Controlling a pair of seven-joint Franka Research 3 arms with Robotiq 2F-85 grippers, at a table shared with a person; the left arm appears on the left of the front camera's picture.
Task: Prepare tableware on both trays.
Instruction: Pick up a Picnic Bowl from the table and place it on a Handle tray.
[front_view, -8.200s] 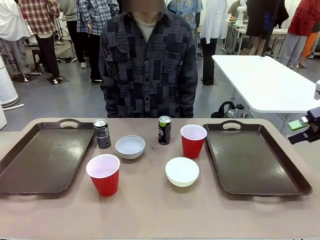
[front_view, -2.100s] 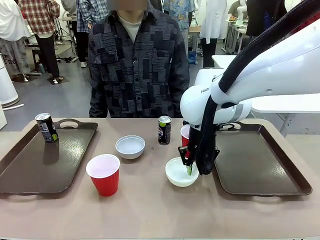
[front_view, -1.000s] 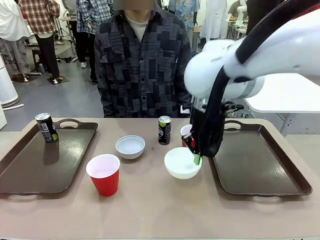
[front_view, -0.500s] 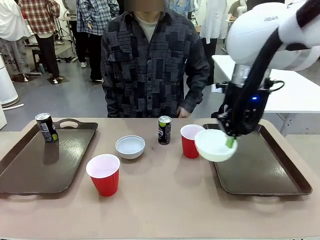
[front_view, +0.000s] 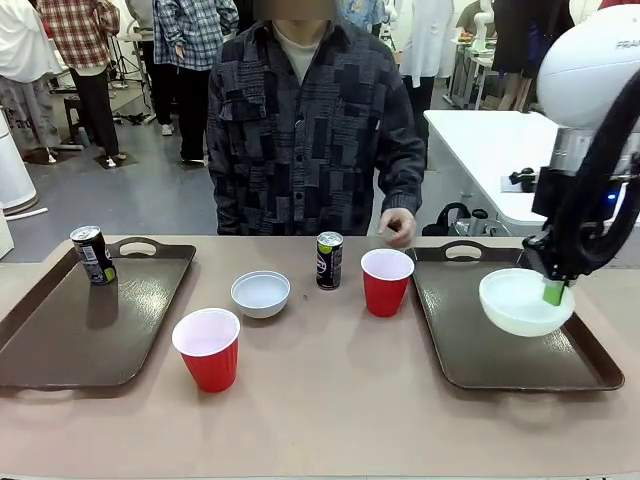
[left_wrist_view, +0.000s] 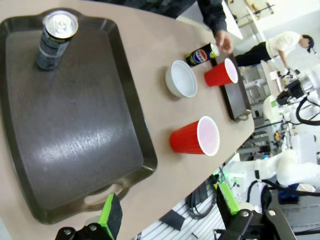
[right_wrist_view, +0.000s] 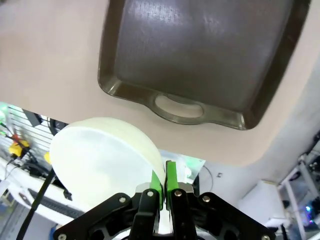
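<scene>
While the right gripper (front_view: 553, 292) is clamping the white bowl (front_view: 520, 300) by its rim over the right tray (front_view: 470, 340), the left gripper (left_wrist_view: 170, 215) is gaping wide, empty. One can (front_view: 92, 255) is standing on the left tray (front_view: 90, 330); another can (front_view: 329, 260), two red cups (front_view: 209, 348) (front_view: 386, 281) and one grey-blue bowl (front_view: 261, 293) are sitting between the trays.

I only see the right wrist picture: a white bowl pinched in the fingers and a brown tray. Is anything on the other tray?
Observer: Yes, one dark can stands in the far corner of the left tray.
Operator: Where are the red cups?
Observer: On the table between the trays: one red cup beside the second can, the other red cup nearer the robot's side.
Operator: And the other gripper?
Observer: The left gripper is open, holding nothing.
</scene>
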